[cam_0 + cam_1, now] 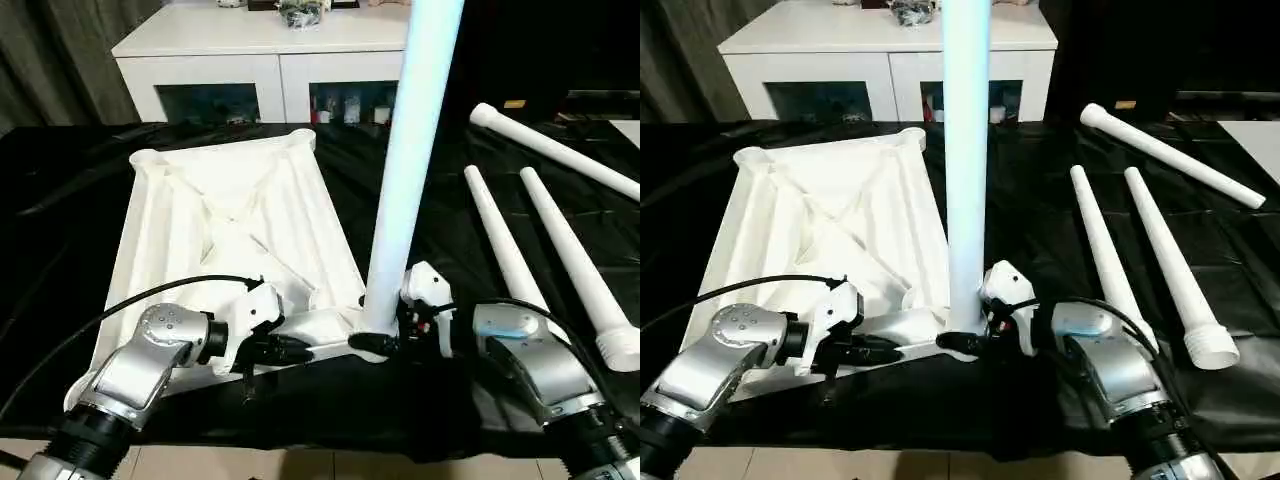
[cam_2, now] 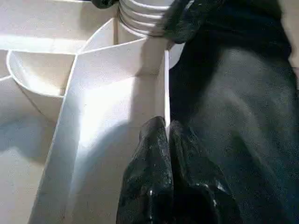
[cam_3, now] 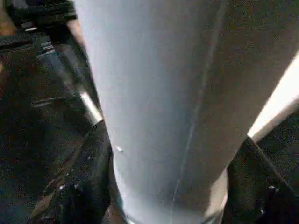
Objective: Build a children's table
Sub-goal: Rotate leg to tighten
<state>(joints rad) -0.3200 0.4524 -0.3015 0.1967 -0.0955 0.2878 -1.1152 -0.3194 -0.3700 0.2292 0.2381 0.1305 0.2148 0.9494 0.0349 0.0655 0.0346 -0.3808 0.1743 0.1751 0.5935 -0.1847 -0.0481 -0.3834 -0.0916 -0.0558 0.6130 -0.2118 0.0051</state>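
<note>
The white table top [image 1: 240, 210] lies upside down on the black cloth, its X-braced ribs facing up. One white leg [image 1: 410, 150] stands upright in the near right corner socket [image 1: 372, 340]. My right gripper [image 1: 388, 338] is shut on that leg's base, with a black finger on each side of the tube [image 3: 163, 116]. My left gripper [image 1: 292, 350] is shut on the top's near edge wall [image 2: 166, 93], just left of that socket. Three more legs lie on the cloth to the right: two side by side [image 1: 505, 240] [image 1: 575, 250] and one slanted farther back [image 1: 560, 150].
A white cabinet [image 1: 260, 50] with glass doors stands behind the table. The black cloth [image 1: 60, 220] covers the whole work surface. A black cable [image 1: 120, 305] loops over my left forearm. The near edge of the cloth meets a pale floor [image 1: 330, 465].
</note>
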